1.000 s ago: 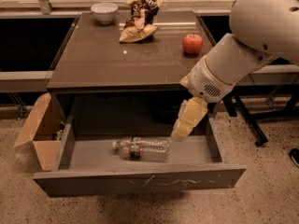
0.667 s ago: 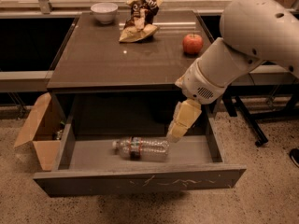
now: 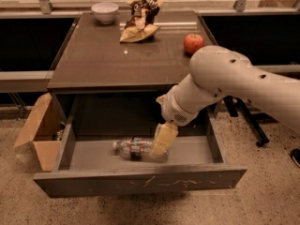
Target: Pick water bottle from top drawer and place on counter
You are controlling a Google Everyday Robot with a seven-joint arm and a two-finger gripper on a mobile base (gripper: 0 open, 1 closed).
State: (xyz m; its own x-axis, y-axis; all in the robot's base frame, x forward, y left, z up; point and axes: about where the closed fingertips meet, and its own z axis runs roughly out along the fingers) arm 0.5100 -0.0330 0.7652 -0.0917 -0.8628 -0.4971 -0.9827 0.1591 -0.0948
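Observation:
The water bottle (image 3: 132,148) lies on its side on the floor of the open top drawer (image 3: 140,181), cap end to the left. My gripper (image 3: 159,150) hangs from the white arm down into the drawer, right at the bottle's right end, and covers that end. The counter (image 3: 108,55) is the dark glossy top above the drawer.
On the counter stand a white bowl (image 3: 105,11), a crumpled snack bag (image 3: 139,18) and a red apple (image 3: 193,43). An open cardboard box (image 3: 40,130) sits on the floor left of the drawer. A chair base (image 3: 251,121) is at the right.
The arm has swung left and lower into the drawer. The gripper has moved from above and right of the bottle down to the bottle's right end. The bottle has not moved.

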